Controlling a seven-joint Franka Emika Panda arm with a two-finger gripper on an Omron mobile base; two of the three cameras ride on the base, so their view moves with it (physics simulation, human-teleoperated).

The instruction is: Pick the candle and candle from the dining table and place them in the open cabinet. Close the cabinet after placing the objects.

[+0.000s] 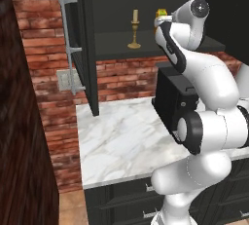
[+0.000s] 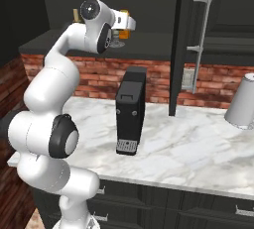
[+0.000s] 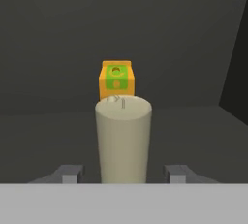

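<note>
On the dark shelf (image 1: 116, 45) of the open cabinet stands the brass-gold candle (image 1: 134, 28), upright, left of my arm. The other candle (image 3: 123, 138), a cream stick, rises upright in the hand view. My gripper (image 3: 123, 174) is open around it, with a gap between each fingertip (image 3: 70, 173) and the wax. Its grey round holder (image 2: 116, 41) rests on the shelf below my hand. The cabinet door (image 1: 82, 39) with its silver bar handle (image 1: 68, 44) stands swung out. The dining table is out of view.
A small orange carton (image 3: 116, 79) sits on the shelf just behind the candle. A black appliance (image 2: 130, 109) stands on the marble worktop (image 1: 121, 141) under the cabinet. A grey metal jug (image 2: 243, 101) stands at the right. The brick wall (image 1: 39, 48) is behind.
</note>
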